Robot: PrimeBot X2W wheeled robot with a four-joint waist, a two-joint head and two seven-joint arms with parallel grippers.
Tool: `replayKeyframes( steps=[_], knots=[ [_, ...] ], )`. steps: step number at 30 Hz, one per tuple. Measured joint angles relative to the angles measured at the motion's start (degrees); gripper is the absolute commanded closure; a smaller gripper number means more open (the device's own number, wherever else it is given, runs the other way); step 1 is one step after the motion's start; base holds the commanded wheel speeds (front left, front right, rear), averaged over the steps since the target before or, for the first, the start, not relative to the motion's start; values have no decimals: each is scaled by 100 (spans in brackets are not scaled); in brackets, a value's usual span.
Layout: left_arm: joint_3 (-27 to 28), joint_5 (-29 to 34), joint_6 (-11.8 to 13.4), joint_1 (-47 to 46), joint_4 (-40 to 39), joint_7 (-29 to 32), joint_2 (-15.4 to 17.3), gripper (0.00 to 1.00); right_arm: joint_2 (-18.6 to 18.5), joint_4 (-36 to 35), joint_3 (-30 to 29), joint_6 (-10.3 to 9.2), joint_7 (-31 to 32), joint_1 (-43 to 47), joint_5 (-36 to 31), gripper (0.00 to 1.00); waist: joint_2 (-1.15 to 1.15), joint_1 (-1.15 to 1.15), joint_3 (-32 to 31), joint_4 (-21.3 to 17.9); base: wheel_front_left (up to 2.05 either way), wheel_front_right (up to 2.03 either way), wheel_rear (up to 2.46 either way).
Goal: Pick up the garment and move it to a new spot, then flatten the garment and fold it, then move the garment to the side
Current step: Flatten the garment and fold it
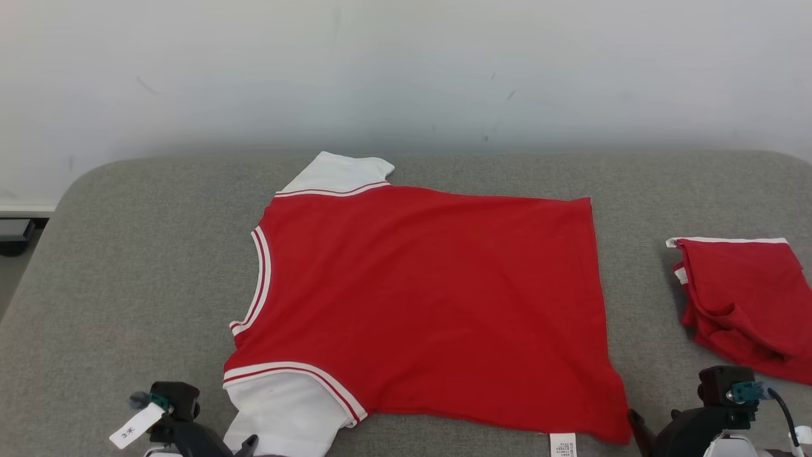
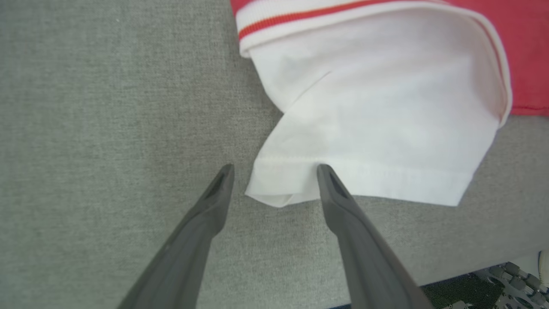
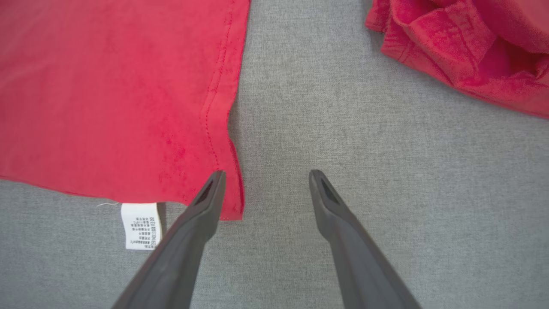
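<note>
The garment [image 1: 419,304] is a red T-shirt with white sleeves, spread flat on the grey padded surface [image 1: 127,285], neckline to the left and hem to the right. My left gripper [image 2: 274,171] is open at the near white sleeve [image 2: 377,111]; the cuff's corner lies between its fingers. My right gripper [image 3: 266,176] is open at the shirt's near hem corner [image 3: 229,201], its left finger over the red edge. Nothing is gripped. A white care label [image 3: 141,225] sticks out from the near side seam.
A second red garment [image 1: 742,298] lies folded at the right, close to my right arm; it also appears as the red pile [image 3: 463,51] in the right wrist view. A pale wall runs behind the surface. The surface's rounded left edge drops to the floor [image 1: 13,266].
</note>
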Motion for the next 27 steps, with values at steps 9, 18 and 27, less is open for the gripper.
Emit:
replayKeyframes(
  steps=[9,18,27],
  knots=[
    [-16,1,49,-31,11,9,-10,0,118,29,180,-7,204,164,1,0,0,0,35,5,0,0,0],
    [-85,43,113,-61,116,51,-90,0,151,175,322,-5,294,241,0,0,0,0,102,-13,0,0,0],
    [-126,70,156,-196,181,43,-174,0,171,213,485,52,137,13,-114,0,0,0,143,13,0,0,0]
  ],
)
